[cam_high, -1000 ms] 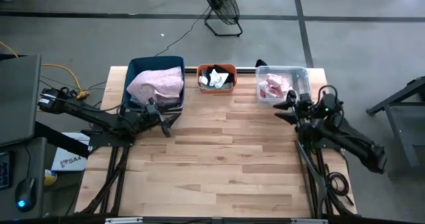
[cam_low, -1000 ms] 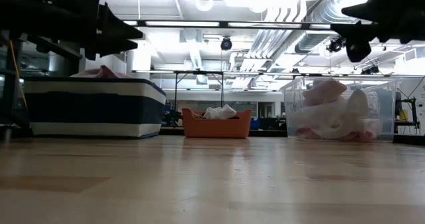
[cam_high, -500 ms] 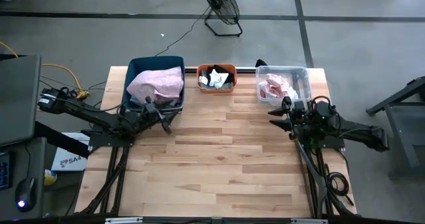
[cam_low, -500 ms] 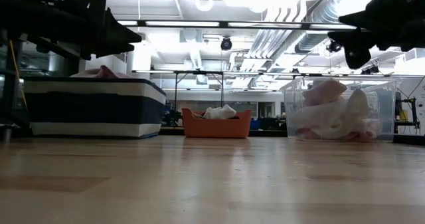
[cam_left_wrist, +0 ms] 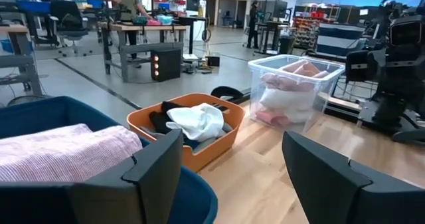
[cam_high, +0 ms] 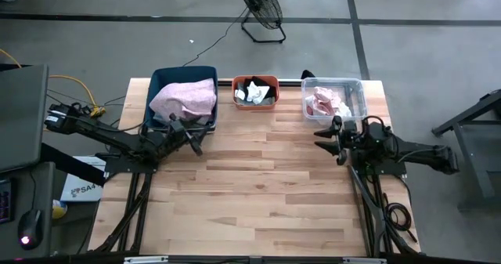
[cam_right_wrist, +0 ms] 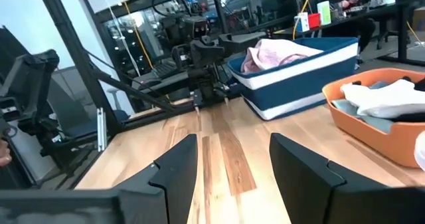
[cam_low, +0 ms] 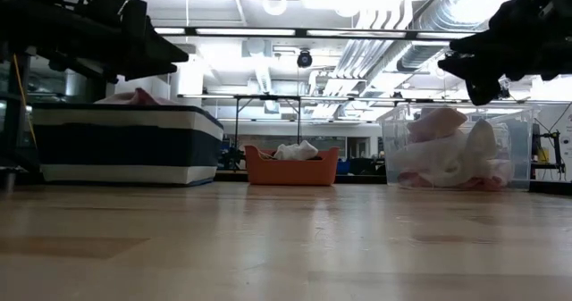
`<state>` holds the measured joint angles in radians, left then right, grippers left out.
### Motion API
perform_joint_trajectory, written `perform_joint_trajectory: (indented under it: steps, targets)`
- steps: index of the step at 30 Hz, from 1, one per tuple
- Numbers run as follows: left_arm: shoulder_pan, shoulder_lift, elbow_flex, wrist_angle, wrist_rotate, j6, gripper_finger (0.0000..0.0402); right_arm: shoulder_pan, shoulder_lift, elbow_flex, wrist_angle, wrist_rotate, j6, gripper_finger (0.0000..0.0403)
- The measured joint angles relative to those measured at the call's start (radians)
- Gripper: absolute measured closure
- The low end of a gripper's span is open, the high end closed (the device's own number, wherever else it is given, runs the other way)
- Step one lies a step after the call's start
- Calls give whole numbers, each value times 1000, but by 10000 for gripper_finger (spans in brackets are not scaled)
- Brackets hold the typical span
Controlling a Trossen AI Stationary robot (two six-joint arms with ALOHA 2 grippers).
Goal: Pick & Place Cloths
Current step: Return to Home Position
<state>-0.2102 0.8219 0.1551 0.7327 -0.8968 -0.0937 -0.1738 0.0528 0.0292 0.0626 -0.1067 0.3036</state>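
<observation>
Right gripper [cam_high: 326, 131]: fingers spread with nothing between them. It is held above the table [cam_high: 258, 193], just in front of the clear bin [cam_high: 358, 99]. Left gripper [cam_high: 196, 143]: fingers likewise apart and empty, positioned at the front corner of the blue bin [cam_high: 159, 80]. In the low view both grippers sit well clear of the wooden surface.

Every cloth in view lies inside one of the three bins lined along the table's far edge. A large pink cloth [cam_high: 184, 98] fills the blue bin and is heaped above its rim. White and black cloths [cam_high: 254, 92] lie in the orange bin [cam_high: 271, 82], the middle one. Pink and white cloths [cam_high: 325, 101] are piled in the clear bin. A floor fan [cam_high: 261, 5] stands beyond the table.
</observation>
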Motion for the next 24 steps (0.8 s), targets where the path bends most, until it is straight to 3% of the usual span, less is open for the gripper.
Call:
perform_joint_trajectory:
  steps: [8, 13, 24]
  targets:
    - [0, -32, -72, 74, 0, -19, 149, 0, 0, 0, -6, 5, -4, 223]
    - [0, -88, -140, 161, 60, -6, 149, 0, 0, 0, -7, 5, 4, 223]
    - [0, -235, -141, 61, 136, 87, 149, 0, 0, 0, -26, 2, 12, 223]
